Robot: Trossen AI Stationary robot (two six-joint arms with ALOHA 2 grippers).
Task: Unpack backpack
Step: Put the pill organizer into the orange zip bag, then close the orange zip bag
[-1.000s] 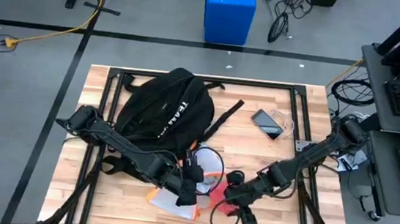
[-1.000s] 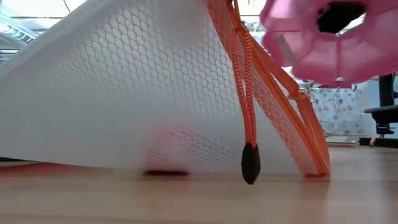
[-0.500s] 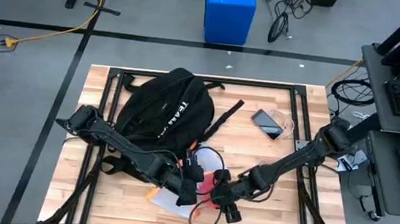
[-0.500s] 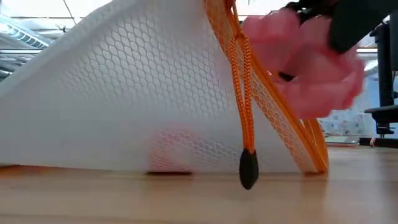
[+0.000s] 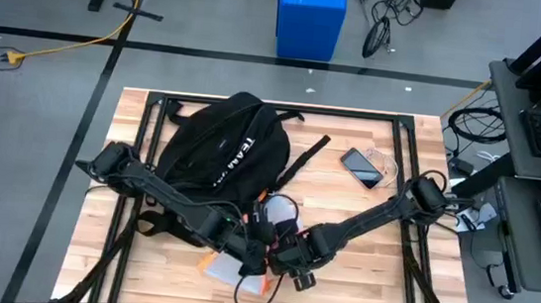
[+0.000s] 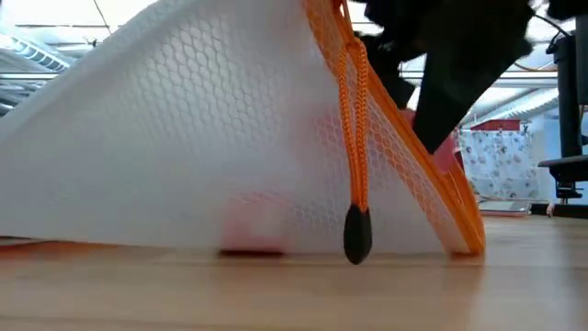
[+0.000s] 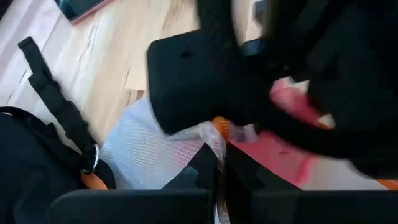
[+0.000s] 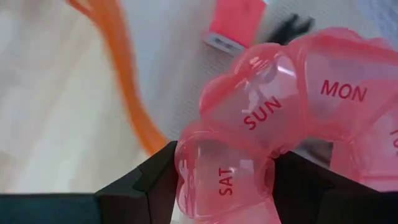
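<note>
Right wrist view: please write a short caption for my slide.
Right gripper holds a pink weekly pill organizer above the white mesh pouch with orange trim.

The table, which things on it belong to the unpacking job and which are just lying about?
In the job:
backpack
white mesh pouch with orange trim, pinched by the left gripper
pink weekly pill box, held by the right gripper

Lying about:
phone
blue bin on the floor

My wooden table [image 5: 392,283] carries the black backpack [image 5: 223,152] toward its far left, a phone [image 5: 360,167] near the far right corner, and a white mesh pouch [image 5: 239,271] by the near edge.
</note>
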